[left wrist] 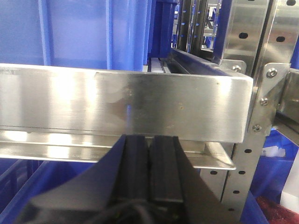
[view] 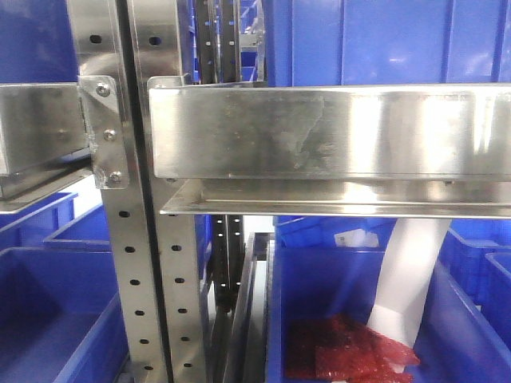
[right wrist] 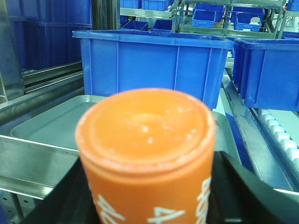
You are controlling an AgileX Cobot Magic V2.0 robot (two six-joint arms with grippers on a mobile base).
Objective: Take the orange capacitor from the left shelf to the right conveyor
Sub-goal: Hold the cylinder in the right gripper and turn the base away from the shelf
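Note:
The orange capacitor [right wrist: 145, 140] fills the near middle of the right wrist view, upright, with white print on its side. My right gripper [right wrist: 148, 193] is shut on it, a black finger [right wrist: 236, 189] at each side. Beyond it lies a shallow silver tray [right wrist: 51, 123]; the conveyor belt itself does not show. The steel shelf [view: 319, 132] crosses the front view with a wide flat rail and perforated uprights [view: 132, 263]. My left gripper [left wrist: 149, 142] is shut and empty, its black pads [left wrist: 135, 163] pressed together just below the shelf rail [left wrist: 117, 102].
Blue bins [right wrist: 149, 60] stand behind the tray, with a roller track [right wrist: 280, 135] to the right. More blue bins [view: 48, 319] sit under the shelf rail; one [view: 319, 279] holds red packets [view: 343, 351] and a white object [view: 407, 271].

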